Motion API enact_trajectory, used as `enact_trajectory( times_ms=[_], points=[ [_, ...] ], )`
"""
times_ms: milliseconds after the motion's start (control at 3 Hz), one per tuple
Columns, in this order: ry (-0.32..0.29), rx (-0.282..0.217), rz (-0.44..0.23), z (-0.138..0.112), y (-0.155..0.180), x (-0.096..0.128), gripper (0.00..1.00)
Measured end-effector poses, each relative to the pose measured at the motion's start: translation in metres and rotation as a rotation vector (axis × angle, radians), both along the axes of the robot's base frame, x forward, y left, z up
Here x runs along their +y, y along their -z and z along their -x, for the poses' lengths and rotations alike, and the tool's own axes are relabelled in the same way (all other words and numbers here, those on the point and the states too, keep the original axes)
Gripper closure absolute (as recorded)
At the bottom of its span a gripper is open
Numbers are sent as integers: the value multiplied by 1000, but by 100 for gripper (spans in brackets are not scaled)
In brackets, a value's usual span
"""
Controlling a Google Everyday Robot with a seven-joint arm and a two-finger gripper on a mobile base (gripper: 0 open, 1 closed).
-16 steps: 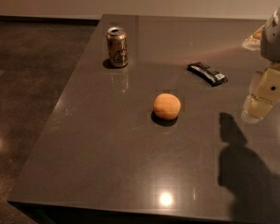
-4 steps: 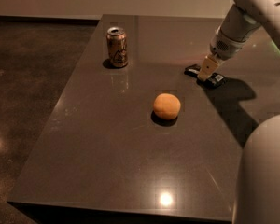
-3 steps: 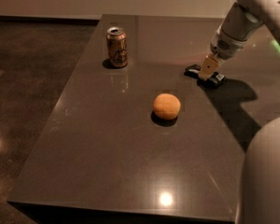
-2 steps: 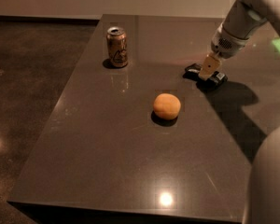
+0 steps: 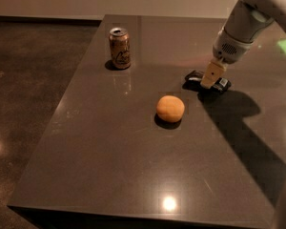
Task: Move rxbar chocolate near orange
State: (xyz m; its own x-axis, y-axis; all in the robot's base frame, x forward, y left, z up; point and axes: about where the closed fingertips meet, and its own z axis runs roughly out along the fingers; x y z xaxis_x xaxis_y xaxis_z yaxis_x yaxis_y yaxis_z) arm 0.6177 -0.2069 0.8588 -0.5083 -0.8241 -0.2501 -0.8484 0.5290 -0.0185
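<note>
The rxbar chocolate, a flat black wrapped bar with a whitish end, lies on the dark table at the right, behind the orange. My gripper is down on the middle of the bar and hides its centre; both bar ends stick out on either side. The orange, round and matte, sits on the table about one bar length in front and to the left of the bar, apart from it.
A gold-brown drink can stands upright at the back left of the table. My arm's shadow falls across the right side. The table's left edge drops to a dark floor.
Since 5.3 s ago my gripper has come from the table's right edge onto the bar. Over the last second it has stayed there; the bar has slid a little to the front left with it, and the orange and can have not moved.
</note>
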Motion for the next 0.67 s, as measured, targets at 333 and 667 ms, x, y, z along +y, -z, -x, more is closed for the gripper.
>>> enact_trajectory(
  times_ms=[333, 667],
  points=[
    [-53, 40, -1, 22, 10, 13, 100],
    [-78, 62, -13, 35, 14, 21, 100]
  ],
)
